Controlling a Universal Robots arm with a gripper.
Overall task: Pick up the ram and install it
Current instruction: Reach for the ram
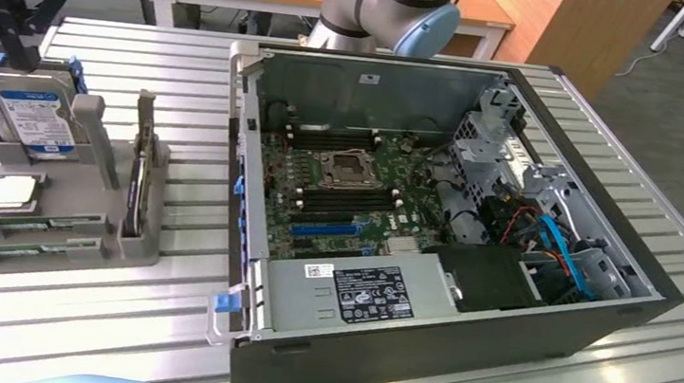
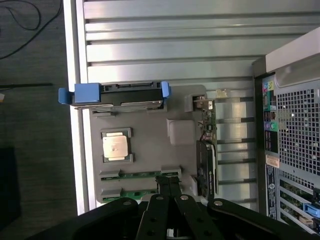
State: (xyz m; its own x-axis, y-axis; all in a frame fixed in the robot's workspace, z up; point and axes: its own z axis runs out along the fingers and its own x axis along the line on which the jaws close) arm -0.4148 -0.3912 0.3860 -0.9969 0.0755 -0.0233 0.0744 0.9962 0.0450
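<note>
Two ram sticks lie flat in slots at the near end of a grey holder tray (image 1: 107,253): one ram stick (image 1: 40,225) and a second (image 1: 18,253) beside it. From the wrist view the same green ram sticks (image 2: 140,175) (image 2: 131,194) lie just off my fingertips. My gripper (image 2: 168,182) is shut with nothing in it. It hangs high above the tray's far end at the exterior view's left (image 1: 20,48), apart from the sticks.
On the tray also stand a silver hard drive (image 1: 34,116) in a blue bracket, a square processor chip (image 1: 14,190) and an upright card (image 1: 141,166). The open computer case (image 1: 440,230) with its motherboard (image 1: 343,182) lies to the exterior view's right, on a slatted metal table (image 1: 72,335).
</note>
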